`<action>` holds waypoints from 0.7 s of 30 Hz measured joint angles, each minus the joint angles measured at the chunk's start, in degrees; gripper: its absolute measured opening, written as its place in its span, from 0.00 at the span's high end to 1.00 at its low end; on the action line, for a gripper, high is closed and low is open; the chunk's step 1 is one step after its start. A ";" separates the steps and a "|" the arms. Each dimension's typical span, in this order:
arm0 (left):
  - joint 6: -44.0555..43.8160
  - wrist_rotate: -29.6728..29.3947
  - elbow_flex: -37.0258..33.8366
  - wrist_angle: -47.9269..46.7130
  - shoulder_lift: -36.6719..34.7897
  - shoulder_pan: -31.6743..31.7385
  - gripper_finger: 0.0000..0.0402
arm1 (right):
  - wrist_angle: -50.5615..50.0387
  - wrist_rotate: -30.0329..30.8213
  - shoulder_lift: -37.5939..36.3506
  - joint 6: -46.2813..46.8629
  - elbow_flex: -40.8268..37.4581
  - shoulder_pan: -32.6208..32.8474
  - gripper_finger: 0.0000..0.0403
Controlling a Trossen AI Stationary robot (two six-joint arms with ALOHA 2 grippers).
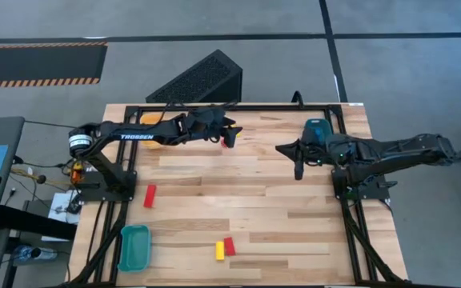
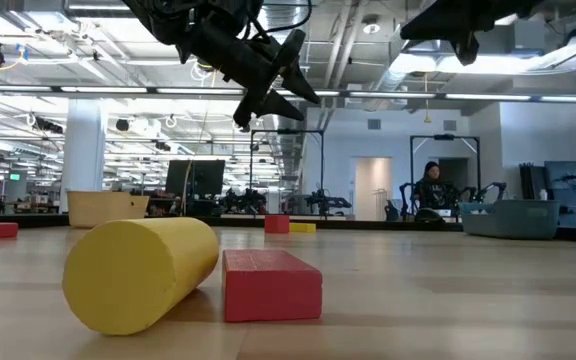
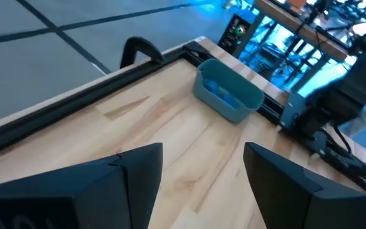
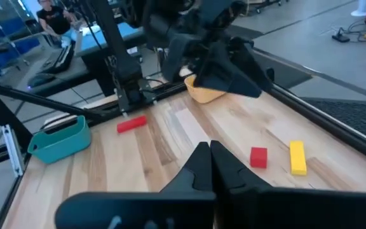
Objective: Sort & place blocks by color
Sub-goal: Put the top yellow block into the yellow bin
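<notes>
My left gripper (image 1: 229, 132) (image 3: 202, 165) hangs open high over the far middle of the table and holds nothing. Below it a red cube (image 4: 258, 157) and a yellow bar (image 4: 297, 157) lie flat on the wood. A red bar (image 1: 150, 195) lies toward the left side. Another yellow block (image 1: 219, 250) and red block (image 1: 230, 246) lie side by side near the near edge, large in the low view (image 2: 138, 272) (image 2: 270, 285). Blue blocks (image 3: 221, 90) lie inside the far-right teal tray (image 3: 234, 102). My right gripper (image 1: 298, 166) (image 4: 210, 159) is shut, empty, raised right of centre.
A yellow tray (image 1: 154, 134) sits at the far left, partly under my left arm. A second teal tray (image 1: 134, 245) stands at the near left corner. A black frame (image 1: 238, 106) runs along the table's far edge. A person (image 2: 431, 190) sits far off in the room.
</notes>
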 joint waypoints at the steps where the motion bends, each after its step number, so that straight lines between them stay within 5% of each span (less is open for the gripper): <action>1: -0.43 -0.03 0.00 0.01 0.00 0.33 0.49 | -0.05 0.12 -0.25 -0.02 0.00 0.19 1.00; 10: -1.92 -5.18 -0.01 5.92 1.11 1.63 0.49 | -0.52 1.36 -0.14 0.01 0.00 0.53 1.00; 21: 8.32 2.64 0.04 -6.33 0.83 4.18 0.49 | 0.51 0.76 -1.78 -0.65 0.02 0.07 1.00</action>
